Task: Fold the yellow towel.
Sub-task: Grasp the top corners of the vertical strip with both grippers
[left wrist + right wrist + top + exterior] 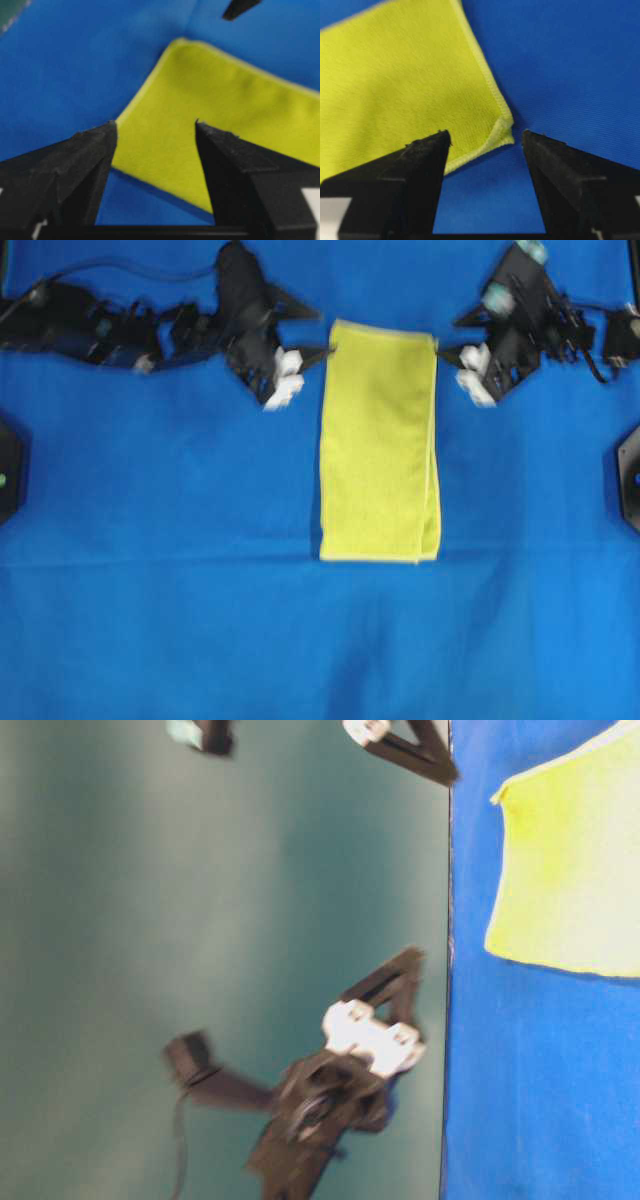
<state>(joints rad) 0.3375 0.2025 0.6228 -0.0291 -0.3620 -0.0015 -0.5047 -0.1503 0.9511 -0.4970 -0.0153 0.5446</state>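
The yellow towel [380, 440] lies folded into a narrow upright rectangle on the blue cloth, with doubled edges along its right side. My left gripper [322, 333] hovers open at the towel's top-left corner. In the left wrist view the left gripper [156, 122] has the towel [200, 110] edge showing between its spread fingers, without touching. My right gripper [449, 338] stands open at the top-right corner. In the right wrist view the slightly curled corner of the towel [504, 131] sits just ahead of the right gripper [486, 132], whose jaws hold nothing.
A large blue cloth [160, 620] covers the whole table. Black fixtures sit at the left edge [8, 470] and the right edge [630, 475]. The table-level view shows the towel [570, 870], the blue cloth [540, 1100] and a green backdrop [200, 920].
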